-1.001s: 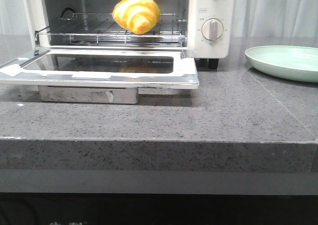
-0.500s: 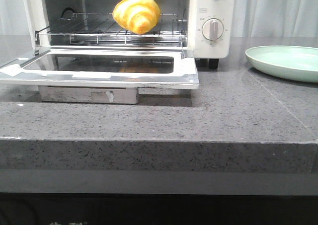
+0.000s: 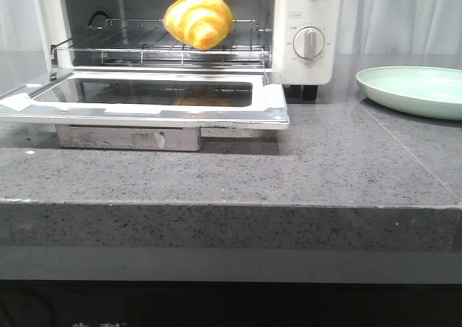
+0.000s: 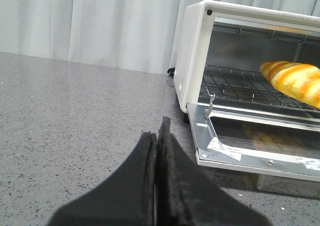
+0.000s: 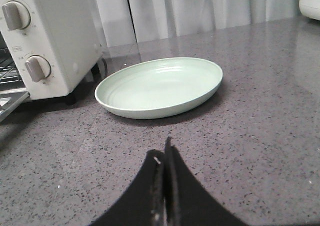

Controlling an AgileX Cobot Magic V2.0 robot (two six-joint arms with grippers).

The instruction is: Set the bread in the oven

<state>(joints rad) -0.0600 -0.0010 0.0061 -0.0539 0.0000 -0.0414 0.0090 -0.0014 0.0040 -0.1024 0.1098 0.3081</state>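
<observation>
bread [image 3: 198,19] lies on the wire rack [image 3: 144,42] inside the oven [image 3: 303,24] at the desk's far-left | oven door [image 3: 144,96] folded down flat | green plate [image 3: 415,90] at far-right edge | left gripper [image 4: 157,136] clenched, holding nothing | right gripper [image 5: 164,158] clenched, holding nothing, near plate

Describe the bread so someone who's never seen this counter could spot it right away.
Find the white oven at the back of the grey counter, its door folded down flat. On the wire rack inside sits the bread, a glossy golden bun with pale cream stripes, the only item there.
</observation>
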